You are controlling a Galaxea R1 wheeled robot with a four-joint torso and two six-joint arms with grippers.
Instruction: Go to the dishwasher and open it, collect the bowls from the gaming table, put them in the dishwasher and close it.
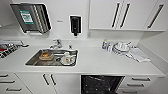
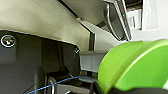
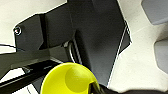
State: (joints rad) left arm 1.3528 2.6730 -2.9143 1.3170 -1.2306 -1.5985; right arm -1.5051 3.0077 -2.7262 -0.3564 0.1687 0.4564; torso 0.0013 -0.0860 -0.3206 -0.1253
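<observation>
White counter, open dishwasher (dark racks), lime-green bowls held.

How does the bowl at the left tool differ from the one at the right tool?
The bowl at the left tool looks lime green and shows its outer wall and rim, seen side-on. The bowl at the right tool looks more yellow and shows its hollow inside, with nothing in it. Both are small, round, plain bowls, each close to its wrist camera.

I am seeing the under-counter dishwasher standing open below the white worktop, showing its dark racked interior. One small round lime-green bowl is tilting on edge close to my left wrist camera; another yellow-green bowl is facing its hollow toward my right wrist camera.
</observation>
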